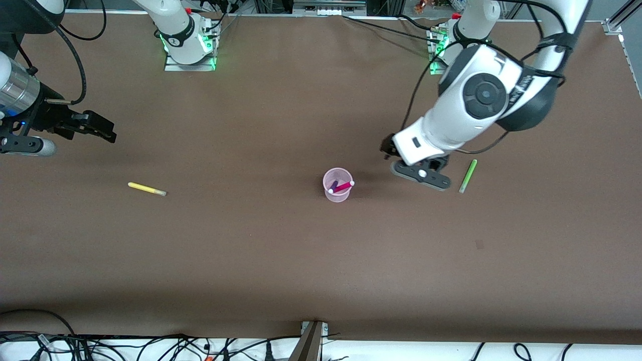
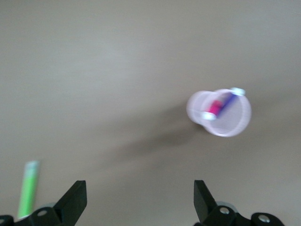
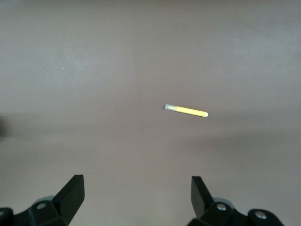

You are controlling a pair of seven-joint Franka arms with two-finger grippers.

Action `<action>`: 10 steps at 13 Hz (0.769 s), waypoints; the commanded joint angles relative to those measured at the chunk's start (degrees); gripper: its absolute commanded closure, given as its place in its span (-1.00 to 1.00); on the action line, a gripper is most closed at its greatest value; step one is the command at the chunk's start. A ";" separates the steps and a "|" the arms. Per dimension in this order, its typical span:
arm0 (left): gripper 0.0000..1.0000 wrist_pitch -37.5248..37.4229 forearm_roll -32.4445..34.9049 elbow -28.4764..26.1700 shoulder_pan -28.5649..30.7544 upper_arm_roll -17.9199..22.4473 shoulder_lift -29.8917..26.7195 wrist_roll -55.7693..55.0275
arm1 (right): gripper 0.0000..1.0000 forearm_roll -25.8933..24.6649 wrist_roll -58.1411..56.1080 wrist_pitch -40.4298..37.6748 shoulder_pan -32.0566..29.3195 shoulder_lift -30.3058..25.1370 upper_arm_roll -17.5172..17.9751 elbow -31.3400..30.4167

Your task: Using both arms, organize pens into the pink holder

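Observation:
The pink holder (image 1: 336, 196) stands mid-table with the magenta-pink pen (image 1: 343, 187) and the dark purple pen (image 1: 333, 186) leaning in it. The light green pen (image 1: 468, 176) lies toward the left arm's end, the yellow pen (image 1: 146, 189) toward the right arm's end. My left gripper (image 2: 140, 197) is open and empty, high over the table between the holder (image 2: 235, 127) and the green pen (image 2: 28, 188). My right gripper (image 3: 137, 193) is open and empty, over the table's edge at the right arm's end (image 1: 95, 128), with the yellow pen (image 3: 186, 110) in its view.
The brown table (image 1: 301, 250) carries only the pens and the holder. The arm bases (image 1: 188, 45) (image 1: 441, 45) stand along its edge farthest from the front camera. Cables and a metal post (image 1: 311, 341) lie along the nearest edge.

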 commanded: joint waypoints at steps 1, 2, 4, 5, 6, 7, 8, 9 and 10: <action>-1.00 -4.68 3.52 3.28 6.09 -0.28 -1.42 -1.31 | -1.00 -0.55 0.32 -0.37 0.27 -0.04 0.09 0.77; -1.00 -6.96 3.60 5.29 9.86 -0.27 -1.42 -1.22 | -1.00 -0.55 0.32 -0.29 0.27 0.04 0.09 0.68; -1.00 -8.38 3.78 9.78 15.67 -0.36 -1.33 -1.22 | -1.00 -0.55 0.32 -0.20 0.27 0.04 0.09 0.77; -1.00 -9.26 3.87 11.28 17.09 -0.28 -1.33 -1.40 | -1.00 -0.55 0.32 -0.20 0.27 0.04 0.09 0.77; -1.00 -12.23 5.17 13.55 17.19 0.07 -1.42 -1.31 | -1.00 -0.55 0.32 -0.28 0.27 0.04 0.09 0.77; -1.00 -17.91 6.49 17.23 17.28 0.34 -1.42 -1.40 | -1.00 -0.55 0.32 -0.20 0.27 0.04 0.09 0.77; -1.00 -23.62 7.20 20.66 17.28 0.51 -1.42 -1.49 | -1.00 -0.46 0.32 -0.28 0.27 0.04 0.09 0.77; -1.00 -27.34 8.16 21.48 17.28 0.43 -1.68 -1.49 | -1.00 -0.46 0.32 -0.28 0.27 0.04 0.09 0.68; -1.00 -27.98 8.09 21.75 17.28 0.52 -2.46 -1.05 | -1.00 -0.46 0.32 -0.20 0.27 0.04 0.09 0.77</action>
